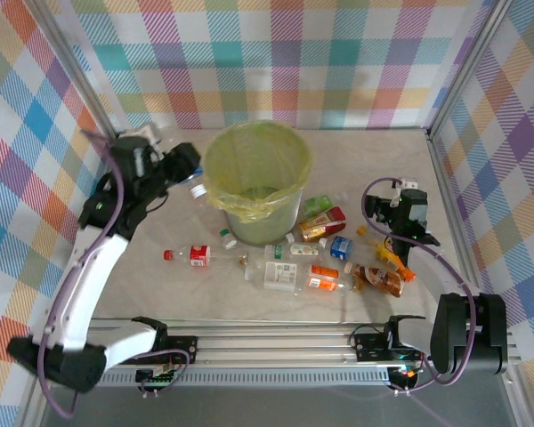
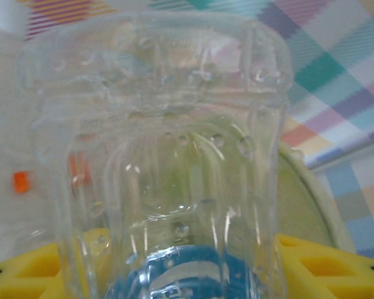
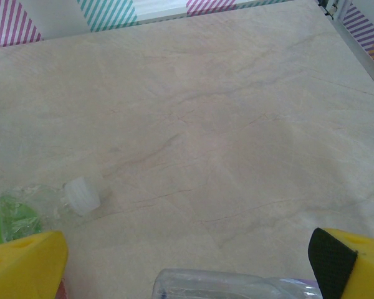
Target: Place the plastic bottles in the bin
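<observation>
Left gripper [image 1: 187,171] clamped a clear blue-label bottle [image 2: 162,156] just beside the bin [image 1: 215,197] rim, outside it. Bin contents unclear. Other bottles [image 1: 294,267] lay on the table [image 1: 365,160]. Right gripper [image 3: 187,252] gaped wide.

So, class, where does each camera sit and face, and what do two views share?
Top external: above and behind, looking down on table, bin, both arms.
Left wrist: at the left gripper, facing its held clear bottle; fingers show.
Right wrist: at the right gripper, facing the table; fingers show.
Shared: top and left wrist see the bin.
</observation>
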Controlling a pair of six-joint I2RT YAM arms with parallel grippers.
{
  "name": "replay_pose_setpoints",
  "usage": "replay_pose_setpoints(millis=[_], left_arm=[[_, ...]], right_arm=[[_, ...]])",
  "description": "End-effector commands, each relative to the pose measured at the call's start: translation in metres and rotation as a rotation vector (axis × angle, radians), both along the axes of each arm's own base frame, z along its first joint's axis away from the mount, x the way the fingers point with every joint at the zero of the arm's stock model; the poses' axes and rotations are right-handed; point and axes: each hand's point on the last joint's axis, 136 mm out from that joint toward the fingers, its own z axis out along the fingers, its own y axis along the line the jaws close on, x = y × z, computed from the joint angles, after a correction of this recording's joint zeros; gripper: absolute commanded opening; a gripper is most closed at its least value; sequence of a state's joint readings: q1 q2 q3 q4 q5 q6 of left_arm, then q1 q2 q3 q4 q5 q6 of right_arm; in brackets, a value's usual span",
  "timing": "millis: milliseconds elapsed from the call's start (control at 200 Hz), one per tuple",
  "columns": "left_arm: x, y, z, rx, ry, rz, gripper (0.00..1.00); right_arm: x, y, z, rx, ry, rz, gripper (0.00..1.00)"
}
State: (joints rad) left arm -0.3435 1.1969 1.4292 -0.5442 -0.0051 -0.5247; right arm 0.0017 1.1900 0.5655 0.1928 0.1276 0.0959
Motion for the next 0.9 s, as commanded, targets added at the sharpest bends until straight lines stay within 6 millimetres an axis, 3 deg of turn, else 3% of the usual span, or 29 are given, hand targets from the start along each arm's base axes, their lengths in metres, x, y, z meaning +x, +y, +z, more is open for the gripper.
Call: replay_pose_setpoints(millis=[0, 165, 370, 475, 895], left_arm=[[0.022, -0.052, 0.026, 0.120, -0.082, -0.129, 0.41], [0.051, -0.124, 0.036, 0.252, -0.103, -0.307, 0.40], [0.071, -0.178, 0.004, 0.380, -0.089, -0.489, 0.40], [0.069, -0.185, -0.019, 0.448, -0.040, -0.546, 0.40], [0.055, -0.171, -0.082, 0.677, 0.079, -0.675, 0.42]], right_arm=[[0.008, 0.003, 0.016, -0.006, -0.044, 0.011, 1.00], [0.009, 0.003, 0.014, -0.009, -0.040, 0.012, 1.00], [0.011, 0.002, 0.013, -0.014, -0.033, 0.007, 1.00], [0.012, 0.002, 0.012, -0.013, -0.029, 0.006, 1.00], [0.013, 0.002, 0.010, -0.011, -0.018, 0.005, 1.00]])
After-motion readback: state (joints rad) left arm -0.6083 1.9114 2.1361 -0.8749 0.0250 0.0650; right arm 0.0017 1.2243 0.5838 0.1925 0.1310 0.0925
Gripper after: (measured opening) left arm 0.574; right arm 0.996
